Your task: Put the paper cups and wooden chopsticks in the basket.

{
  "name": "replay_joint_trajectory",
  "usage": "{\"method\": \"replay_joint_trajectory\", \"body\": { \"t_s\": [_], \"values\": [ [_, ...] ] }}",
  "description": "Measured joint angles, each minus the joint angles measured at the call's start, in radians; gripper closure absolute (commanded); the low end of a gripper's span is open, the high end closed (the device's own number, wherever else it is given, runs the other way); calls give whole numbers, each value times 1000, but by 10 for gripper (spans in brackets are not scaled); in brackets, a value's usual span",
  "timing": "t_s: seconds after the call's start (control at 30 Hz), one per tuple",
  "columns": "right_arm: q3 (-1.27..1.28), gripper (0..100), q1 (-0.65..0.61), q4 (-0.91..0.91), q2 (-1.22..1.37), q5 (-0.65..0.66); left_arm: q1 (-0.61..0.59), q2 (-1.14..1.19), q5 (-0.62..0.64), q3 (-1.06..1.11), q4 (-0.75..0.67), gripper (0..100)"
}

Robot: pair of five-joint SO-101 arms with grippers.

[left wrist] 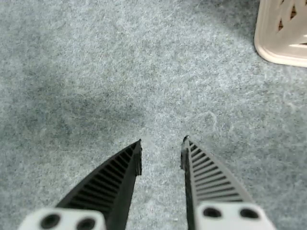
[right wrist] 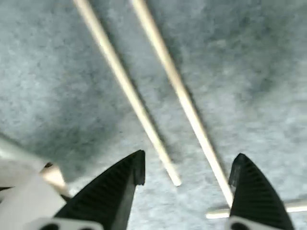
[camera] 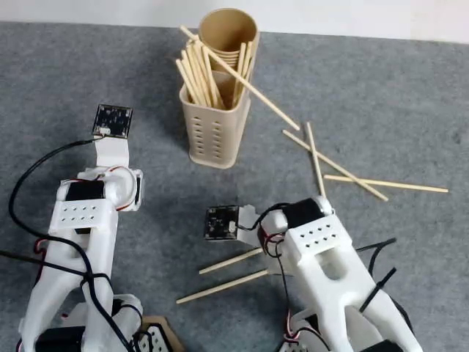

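Hanging spread wide and empty over the grey felt worktop (right wrist: pixel 249 57), the right pincer (right wrist: pixel 189 163) straddles the ends of two wooden chopsticks (right wrist: pixel 124 84). These lie side by side on the felt on the near side of the basket (camera: pixel 215 132), toward the arms' bases; whether a finger touches one I cannot tell. The left pincer (left wrist: pixel 162 143) is parted more narrowly, also holding nothing, above bare felt near the basket on the left arm's side. Inside the basket stand stacked paper cups (camera: pixel 229 35) and a bundle of chopsticks (camera: pixel 199 70), with one long chopstick (camera: pixel 256 92) leaning out over its rim. Three more chopsticks (camera: pixel 333 165) lie crossed on the felt off the basket's other side, one of them reaching close to the right pincer. A pale strip (camera: pixel 330 11) borders the felt behind the basket.
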Motion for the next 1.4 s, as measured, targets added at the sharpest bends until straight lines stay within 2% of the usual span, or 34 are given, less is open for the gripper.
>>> {"method": "replay_joint_trajectory", "body": {
  "t_s": [0.23,0.5,0.83,0.93,1.07,1.13,1.4],
  "values": [
    [87,656,-2,-9,-3,0,0,0,0,0,0,835],
    [249,656,-2,-304,-3,0,0,0,0,0,0,835],
    [373,666,-3,-477,-25,3,0,0,0,0,0,835],
    [385,762,-3,-496,-28,3,0,0,0,0,0,835],
    [388,998,-3,-496,-28,21,0,0,0,0,0,835],
    [388,968,-2,-505,-29,35,0,0,0,0,0,835],
    [384,995,3,-465,-40,35,0,0,0,0,0,835]
  ]
}}
